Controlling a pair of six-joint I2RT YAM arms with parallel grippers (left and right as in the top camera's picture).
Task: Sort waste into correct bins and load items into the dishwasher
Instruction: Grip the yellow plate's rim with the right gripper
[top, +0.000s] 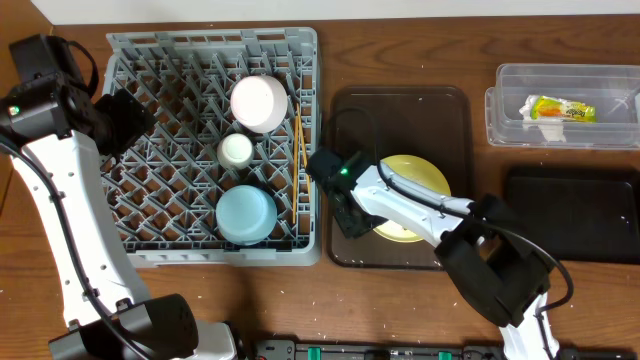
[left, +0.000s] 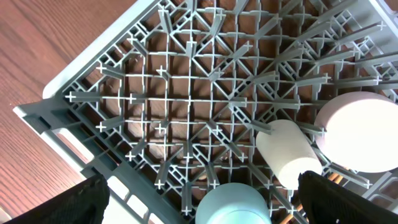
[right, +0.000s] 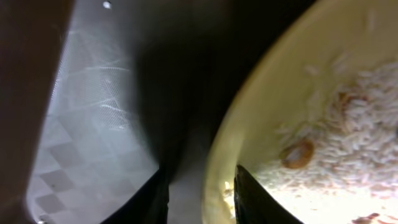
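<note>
Across the wooden worktop (top: 400, 60), the grey dish rack (top: 200, 40) fills the left half of the overhead frame. It is only partly loaded, with everything kept to its right-hand columns. Your left gripper (top: 128, 110) hangs over the rack's bare left side with its fingers spread wide and nothing between them, probably parked clear of the other arm.

The dark brown tray (top: 450, 110) sits just right of the rack at centre frame. The black bin (top: 570, 215) lies at lower right and looks bare. The clear tub (top: 510, 100) sits at upper right.

The pale yellow plate (top: 420, 175) lies flat on the tray, the one dish not yet in the rack. Your right gripper (right: 202, 199) straddles its left rim, one finger inside and one outside. A dark gap shows on the outer side, so it has not pinched yet. Taking the plate by the edge would let you tip it.

In the rack, the white bowl (top: 259, 103) sits above the light blue bowl (top: 247, 213), both upside down, with the small cup (top: 236, 150) between them. The chopsticks (top: 298, 150) lie along the right wall.

The snack packet (top: 560, 109) is already in the tub. Rice crumbs (right: 348, 137) are scattered on the plate, so I judge it needs emptying into a bin before racking.
</note>
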